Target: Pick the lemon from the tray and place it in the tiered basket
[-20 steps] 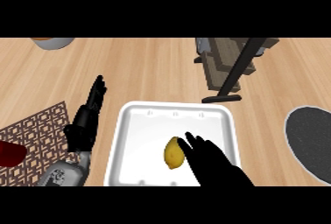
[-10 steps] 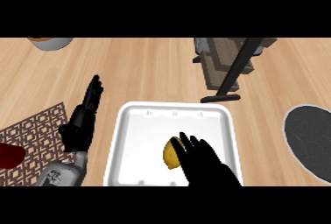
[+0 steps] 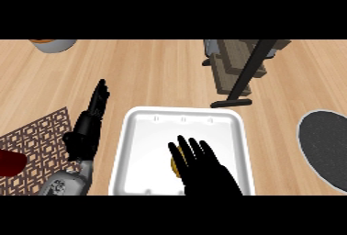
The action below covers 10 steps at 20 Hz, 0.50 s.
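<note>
The right hand (image 3: 203,173) hovers over the white tray (image 3: 183,113), fingers straight and spread, clasping nothing, and the lemon (image 3: 173,166) lies in the tray directly under it, only a yellow strip peeking out at the hand's left edge. That strip runs lengthwise along the same line as the fingers, toward and away from the robot; both tips are hidden beneath the palm, so which end points where cannot be told. Nothing but the lemon shows inside the tray. Off to the left of the right hand, just outside the tray's left rim, the left hand (image 3: 88,121) rests with fingers straight and pointing away, also holding nothing, its heel at the edge of a patterned mat (image 3: 34,137) that carries a dark red object (image 3: 9,163) at its far left. Ahead and to the right of the right hand's fingertips, beyond the tray's far rim, stands the tiered basket (image 3: 230,69), its black pole (image 3: 251,69) slanting down to a foot close to the tray. To the right of the right hand lies a dark round mat (image 3: 328,151); far ahead to the left sits a grey bowl (image 3: 54,44).
</note>
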Each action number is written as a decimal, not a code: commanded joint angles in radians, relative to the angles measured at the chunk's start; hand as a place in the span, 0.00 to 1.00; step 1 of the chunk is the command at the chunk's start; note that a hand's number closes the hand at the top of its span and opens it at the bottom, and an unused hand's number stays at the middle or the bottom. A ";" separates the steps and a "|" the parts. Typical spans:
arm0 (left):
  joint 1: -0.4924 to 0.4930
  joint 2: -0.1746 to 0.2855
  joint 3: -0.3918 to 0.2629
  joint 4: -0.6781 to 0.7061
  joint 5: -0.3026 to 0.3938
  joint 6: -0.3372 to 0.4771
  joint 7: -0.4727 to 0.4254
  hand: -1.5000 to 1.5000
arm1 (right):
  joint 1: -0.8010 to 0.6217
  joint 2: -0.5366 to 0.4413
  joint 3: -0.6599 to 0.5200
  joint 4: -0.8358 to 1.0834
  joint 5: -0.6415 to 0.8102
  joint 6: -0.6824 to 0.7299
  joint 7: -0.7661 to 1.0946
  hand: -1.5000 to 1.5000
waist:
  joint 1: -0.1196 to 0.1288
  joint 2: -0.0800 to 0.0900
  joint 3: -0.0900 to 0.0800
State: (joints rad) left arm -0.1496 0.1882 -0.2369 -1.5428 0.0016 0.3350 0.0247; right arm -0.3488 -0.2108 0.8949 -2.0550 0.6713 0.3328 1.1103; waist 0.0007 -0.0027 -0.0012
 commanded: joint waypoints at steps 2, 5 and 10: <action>0.013 -0.021 0.003 0.021 -0.004 -0.006 -0.018 0.50 | 0.035 -0.020 -0.002 0.048 0.080 0.048 0.067 0.00 | -0.005 0.001 0.001; -0.017 -0.014 0.011 0.022 -0.020 -0.003 0.007 0.50 | 0.023 0.044 -0.037 0.074 0.105 0.080 0.131 0.00 | -0.007 0.001 0.000; -0.038 -0.006 0.055 0.037 0.002 -0.038 0.000 0.50 | 0.110 0.024 -0.070 0.085 0.152 0.067 0.046 0.00 | -0.006 0.002 0.001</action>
State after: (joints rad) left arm -0.1573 0.1769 -0.2181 -1.5325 -0.0121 0.3204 0.0241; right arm -0.2790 -0.1929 0.8434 -1.9670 0.7974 0.3630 1.0660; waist -0.0031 -0.0015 -0.0005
